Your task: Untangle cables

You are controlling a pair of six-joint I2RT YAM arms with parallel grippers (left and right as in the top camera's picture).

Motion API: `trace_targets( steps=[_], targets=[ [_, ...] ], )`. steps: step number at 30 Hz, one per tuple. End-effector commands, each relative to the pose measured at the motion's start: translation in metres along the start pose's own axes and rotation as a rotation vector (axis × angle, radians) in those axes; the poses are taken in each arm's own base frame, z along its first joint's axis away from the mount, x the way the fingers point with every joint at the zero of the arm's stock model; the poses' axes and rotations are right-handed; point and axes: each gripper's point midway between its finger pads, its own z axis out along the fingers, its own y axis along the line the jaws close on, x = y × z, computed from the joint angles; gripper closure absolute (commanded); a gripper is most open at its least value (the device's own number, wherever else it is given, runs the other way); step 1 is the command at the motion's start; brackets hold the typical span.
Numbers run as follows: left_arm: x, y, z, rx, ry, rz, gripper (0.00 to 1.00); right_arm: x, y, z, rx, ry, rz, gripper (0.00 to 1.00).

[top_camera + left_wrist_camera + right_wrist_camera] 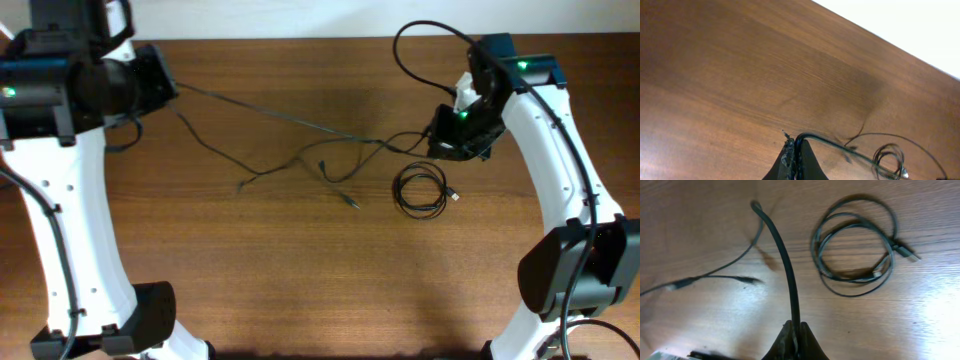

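Both pinchers are closed here. Our left gripper (792, 151) is clamped on the taut cable (270, 111), which stretches across the table (300, 280) toward the right side. Our right gripper (795, 331) is squeezed shut on a cable strand (787, 270). The coiled cable (816, 250) lies flat just beside it, and the slack cable (300, 155) sprawls mid-table.

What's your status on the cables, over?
Left gripper, right gripper both shut on taut cable between them. Slack strands cross mid-table. Coiled cable lies apart. Nothing blocking.
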Motion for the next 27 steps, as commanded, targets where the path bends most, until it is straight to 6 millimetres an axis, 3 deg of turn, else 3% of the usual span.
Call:
trace_targets(
  steps=[1, 5, 10, 14, 16, 20, 27],
  targets=[
    [-0.026, 0.064, -0.021, -0.196, -0.132, -0.172, 1.00, -0.011, -0.022, -0.004, 0.087, -0.044, 0.012, 0.96],
    [-0.028, 0.089, -0.025, -0.239, -0.139, -0.225, 1.00, -0.013, -0.022, -0.004, 0.085, -0.051, 0.010, 0.96],
    [-0.026, 0.140, -0.040, -0.439, -0.187, -0.381, 1.00, -0.025, -0.025, -0.007, 0.065, -0.093, 0.063, 0.96],
    [-0.022, 0.133, -0.036, -0.384, -0.155, -0.408, 1.00, -0.034, 0.000, -0.027, -0.132, -0.101, 0.034, 0.96],
    [-0.021, 0.126, -0.033, -0.341, -0.139, -0.409, 1.00, -0.038, 0.024, -0.054, -0.272, -0.137, -0.048, 0.96],
    [-0.019, 0.119, -0.030, -0.296, -0.122, -0.410, 1.00, -0.042, 0.050, -0.110, -0.343, -0.264, -0.122, 0.96],
    [-0.020, 0.129, -0.031, -0.354, -0.139, -0.424, 1.00, -0.022, 0.082, -0.250, -0.351, -0.638, -0.271, 0.96]
  ],
)
